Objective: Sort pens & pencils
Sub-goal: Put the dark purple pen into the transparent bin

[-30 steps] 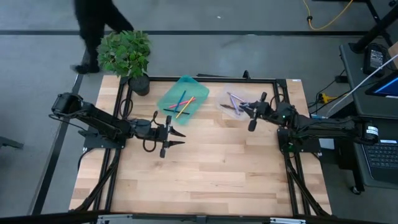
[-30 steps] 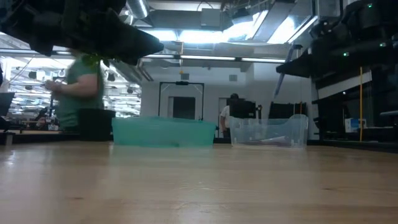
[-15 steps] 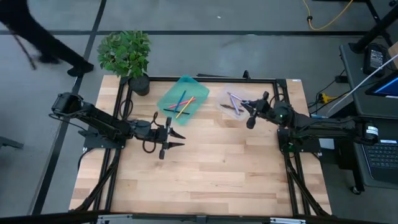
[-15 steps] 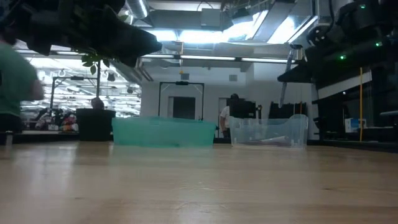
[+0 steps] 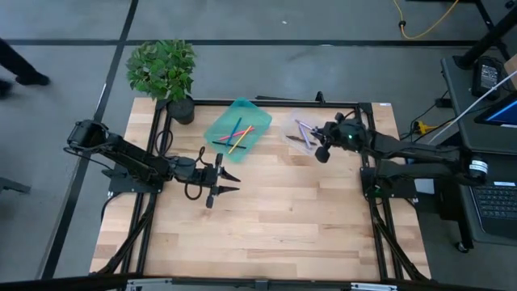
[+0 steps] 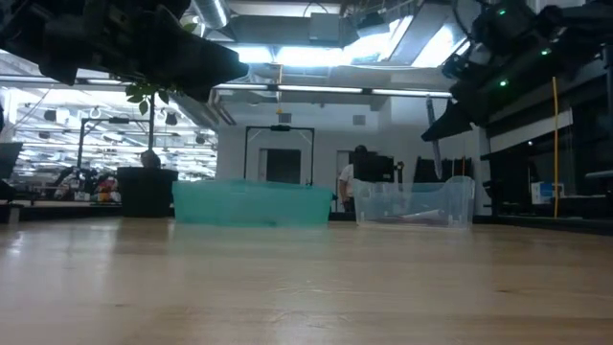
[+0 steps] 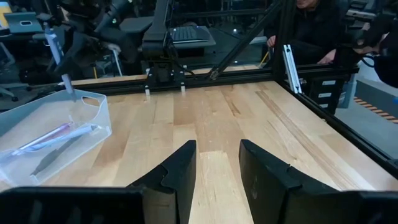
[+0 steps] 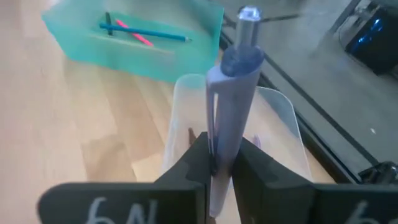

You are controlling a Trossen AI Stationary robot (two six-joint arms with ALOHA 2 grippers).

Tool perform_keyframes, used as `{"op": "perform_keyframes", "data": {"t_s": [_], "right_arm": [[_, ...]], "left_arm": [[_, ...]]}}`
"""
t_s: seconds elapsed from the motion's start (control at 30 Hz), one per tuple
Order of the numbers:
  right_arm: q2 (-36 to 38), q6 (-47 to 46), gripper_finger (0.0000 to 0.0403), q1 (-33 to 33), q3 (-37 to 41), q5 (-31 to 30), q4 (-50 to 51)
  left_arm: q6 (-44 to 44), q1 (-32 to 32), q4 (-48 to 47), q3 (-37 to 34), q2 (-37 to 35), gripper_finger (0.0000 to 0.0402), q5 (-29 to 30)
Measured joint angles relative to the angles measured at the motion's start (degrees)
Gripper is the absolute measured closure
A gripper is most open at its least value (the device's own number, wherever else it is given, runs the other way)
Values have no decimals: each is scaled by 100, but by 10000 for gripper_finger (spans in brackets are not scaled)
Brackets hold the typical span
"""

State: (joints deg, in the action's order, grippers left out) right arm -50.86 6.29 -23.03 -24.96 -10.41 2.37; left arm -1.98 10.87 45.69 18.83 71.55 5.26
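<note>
High view: right pincer point(image 5: 321, 151) is now sitting further toward 11 o'clock than half a second ago, closer over the clear bin point(image 5: 300, 133); its arm is stretching in from 3 o'clock. Person at the upper left has mostly walked out; only a bit is showing at the 9–10 o'clock edge. Left pincer point(image 5: 227, 177) is hanging in the same place as before, centre-left of the table point(image 5: 275, 226), fingers spread and holding nothing. Teal bin point(image 5: 236, 127) is sitting at 12 o'clock, holding pink, yellow and blue pencils point(image 5: 235, 137). Clear bin just to its 3 o'clock side is holding lavender and dark pens point(image 5: 302, 132). Potted plant point(image 5: 164, 71) is standing at the 11 o'clock corner.

Low view: right arm is now tilting more steeply than earlier, with the lavender pen point(image 6: 430, 123) hanging point-down above the clear bin point(image 6: 414, 202). The person who was at the left edge is gone. Teal bin point(image 6: 253, 203) is sitting beside the clear one, plant pot point(image 6: 146, 191) to its left. Left arm is looming dark across the top left.

Left wrist view: left pincer point(image 7: 216, 163) is gaping over bare wood. Clear bin point(image 7: 50, 138) with its pens point(image 7: 57, 134) is lying well apart; right arm is hovering above it with the pen point(image 7: 57, 51).

Right wrist view: right pincer point(image 8: 217, 158) is pinching the lavender pen point(image 8: 233, 96) upright, over the clear bin point(image 8: 273, 124). Teal bin point(image 8: 134, 40) beyond is holding pink and blue pencils point(image 8: 140, 33).
</note>
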Motion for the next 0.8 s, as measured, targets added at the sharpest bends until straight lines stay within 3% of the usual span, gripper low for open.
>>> {"op": "perform_keyframes", "data": {"t_s": [0.13,0.53,0.8], "right_arm": [[-473,133,362,-252,-330,418,75],[-2254,649,362,-857,-2111,1069,1951],[-3363,1009,362,-1176,-2830,1105,2901]], "left_arm": [[0,0,0,0,0,286,0],[4,0,-11,0,0,286,0],[9,0,-20,0,0,286,-2]]}}
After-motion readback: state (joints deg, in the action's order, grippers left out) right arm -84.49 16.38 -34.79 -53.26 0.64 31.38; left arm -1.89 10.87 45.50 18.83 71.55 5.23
